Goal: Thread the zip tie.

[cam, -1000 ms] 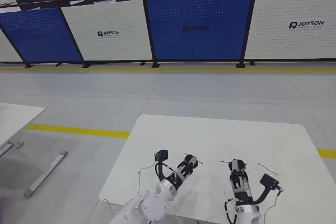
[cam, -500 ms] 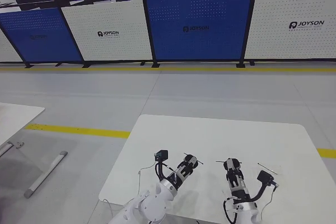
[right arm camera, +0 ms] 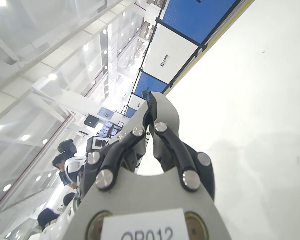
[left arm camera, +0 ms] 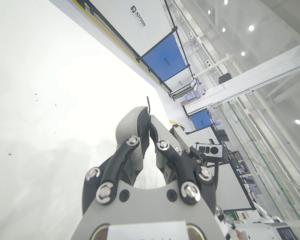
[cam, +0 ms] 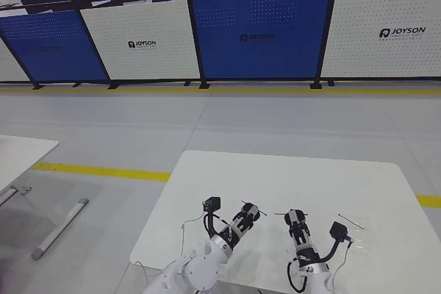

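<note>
The right pincer has slid across the white table toward its partner, narrowing the gap, though the two are apart, both low over the table's near side. The left pincer is clamped on the black zip tie, whose tip pokes past the fingertips. The right is closed too, pinching a short dark strip — what it is cannot be told.

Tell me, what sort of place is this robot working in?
Probably a factory hall or industrial test floor: perforated blue and white partition panels line the back, a yellow line is painted on the grey floor, and ceiling lights sit high overhead.
</note>
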You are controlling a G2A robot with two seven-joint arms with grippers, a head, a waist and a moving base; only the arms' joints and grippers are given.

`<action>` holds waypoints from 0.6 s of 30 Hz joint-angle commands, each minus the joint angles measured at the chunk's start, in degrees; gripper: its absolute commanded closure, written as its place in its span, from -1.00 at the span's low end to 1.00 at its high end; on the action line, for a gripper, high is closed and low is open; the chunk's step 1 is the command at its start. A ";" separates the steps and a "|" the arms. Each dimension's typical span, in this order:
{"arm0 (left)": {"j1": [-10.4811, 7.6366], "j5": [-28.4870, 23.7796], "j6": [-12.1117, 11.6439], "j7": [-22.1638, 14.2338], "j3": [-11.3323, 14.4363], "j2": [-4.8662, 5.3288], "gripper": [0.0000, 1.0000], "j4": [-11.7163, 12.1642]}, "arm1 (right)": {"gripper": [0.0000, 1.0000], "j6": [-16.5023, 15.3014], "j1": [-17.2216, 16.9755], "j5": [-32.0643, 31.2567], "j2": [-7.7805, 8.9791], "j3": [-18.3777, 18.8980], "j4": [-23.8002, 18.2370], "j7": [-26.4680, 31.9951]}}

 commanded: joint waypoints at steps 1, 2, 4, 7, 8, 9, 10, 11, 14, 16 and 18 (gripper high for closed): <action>0.00 0.00 0.00 0.00 0.00 0.00 1.00 0.00 | 1.00 -0.01 0.00 0.00 0.00 0.00 0.00 0.00; 0.00 0.00 0.00 0.00 0.00 0.00 1.00 0.00 | 1.00 -0.01 0.00 0.00 0.00 0.00 0.00 0.00; 0.00 0.00 0.00 0.00 0.00 0.00 1.00 0.00 | 1.00 0.07 -0.06 0.11 -0.01 0.08 0.01 0.28; 0.00 0.00 0.00 0.00 0.00 0.00 1.00 0.00 | 1.00 0.60 -0.35 1.97 -0.04 0.80 -0.07 3.62; 0.00 0.00 0.00 0.00 0.00 0.00 1.00 0.00 | 1.00 0.98 -0.26 2.23 -0.04 0.99 0.02 4.64; 0.00 0.00 0.00 0.00 0.00 0.00 1.00 0.00 | 1.00 1.28 -0.16 2.43 -0.08 1.09 0.03 5.44; 0.00 0.00 0.00 0.00 0.00 0.00 1.00 0.00 | 1.00 1.51 -0.04 2.73 -0.15 1.06 0.07 6.58; 0.00 0.00 0.00 0.00 0.00 0.00 1.00 0.00 | 1.00 1.65 0.10 2.91 -0.21 1.03 0.10 7.24; 0.00 0.00 0.00 0.00 0.00 0.00 1.00 0.00 | 1.00 1.52 0.43 4.53 -0.51 1.03 0.06 8.51; 0.00 0.00 0.00 0.00 0.00 0.00 1.00 0.00 | 1.00 1.52 0.43 4.53 -0.51 1.03 0.06 8.51; 0.00 0.00 0.00 0.00 0.00 0.00 1.00 0.00 | 1.00 1.52 0.43 4.53 -0.51 1.03 0.06 8.51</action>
